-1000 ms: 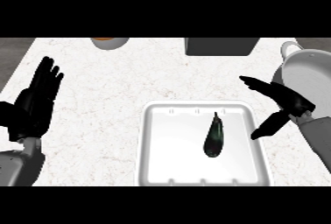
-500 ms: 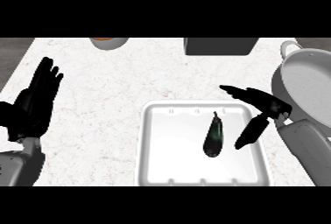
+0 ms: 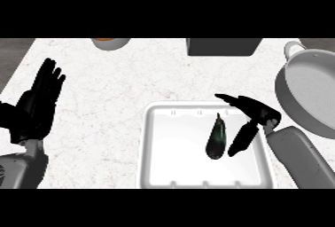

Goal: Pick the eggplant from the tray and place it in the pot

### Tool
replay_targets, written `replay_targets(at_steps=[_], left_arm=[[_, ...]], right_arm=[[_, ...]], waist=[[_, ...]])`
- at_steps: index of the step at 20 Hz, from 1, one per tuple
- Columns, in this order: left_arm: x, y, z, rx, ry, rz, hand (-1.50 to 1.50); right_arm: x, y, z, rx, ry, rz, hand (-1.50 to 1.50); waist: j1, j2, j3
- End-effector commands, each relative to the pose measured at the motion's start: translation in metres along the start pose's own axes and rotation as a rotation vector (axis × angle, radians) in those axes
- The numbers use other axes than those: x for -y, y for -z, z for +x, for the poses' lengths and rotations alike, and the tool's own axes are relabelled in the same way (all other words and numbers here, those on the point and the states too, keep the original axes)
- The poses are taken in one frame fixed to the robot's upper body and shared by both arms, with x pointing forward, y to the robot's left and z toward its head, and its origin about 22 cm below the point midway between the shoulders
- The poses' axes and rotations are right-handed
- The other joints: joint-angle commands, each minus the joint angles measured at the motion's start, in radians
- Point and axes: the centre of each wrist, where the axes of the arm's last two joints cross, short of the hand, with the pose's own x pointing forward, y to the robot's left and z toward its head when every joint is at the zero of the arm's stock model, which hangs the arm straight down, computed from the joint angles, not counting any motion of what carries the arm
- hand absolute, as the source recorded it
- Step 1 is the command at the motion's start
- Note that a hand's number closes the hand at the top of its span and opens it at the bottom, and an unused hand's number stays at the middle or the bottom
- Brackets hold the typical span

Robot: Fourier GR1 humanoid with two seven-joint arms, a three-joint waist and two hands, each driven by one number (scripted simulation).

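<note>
A dark, slender eggplant [image 3: 216, 136] lies lengthwise in the right half of the white tray [image 3: 170, 155], stem end pointing away from me. My right hand [image 3: 252, 116] hovers over the tray's right side, just right of the eggplant, fingers stretching toward just beyond the eggplant's stem end, thumb pointing down beside its lower half; it holds nothing. The grey pot [image 3: 307, 91] stands at the right edge of the counter, partly cut off by the view. My left hand [image 3: 36, 106] rests open at the far left, fingers up.
A dark grey box [image 3: 223, 46] sits at the counter's back edge, and an orange-rimmed bowl [image 3: 110, 42] shows at the back left. The white speckled counter [image 3: 118, 88] spreads between my left hand and the tray.
My right hand has moved left from the pot's side to over the tray, closing in beside the eggplant. The eggplant and left hand have not moved.
</note>
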Motion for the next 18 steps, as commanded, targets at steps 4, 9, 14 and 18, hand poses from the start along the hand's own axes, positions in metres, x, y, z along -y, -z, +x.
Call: replay_targets(at_steps=[4, 9, 14, 18], left_arm=[[0.005, -0.004, 0.012, 0.009, 0.003, 0.01, 0.0], [0.01, 0.01, 0.002, 0.024, 0.008, 0.02, 0.0], [0.002, -0.01, -0.009, 0.002, 0.001, 0.003, 0.0], [-0.018, 0.004, -0.003, 0.006, -0.01, -0.012, 0.0]], right_arm=[[-0.045, 0.013, -0.012, -0.017, -0.002, -0.005, -1.5], [-0.03, 0.022, -0.031, -0.024, -0.033, 0.006, -1.5], [-0.053, 0.039, -0.033, -0.067, -0.035, 0.009, -1.5], [-0.049, 0.043, -0.026, -0.078, -0.028, 0.009, -1.5]], waist=[[-0.001, 0.0, 0.0], [-0.001, 0.001, 0.0], [0.003, 0.001, 0.0], [0.002, 0.001, 0.0]])
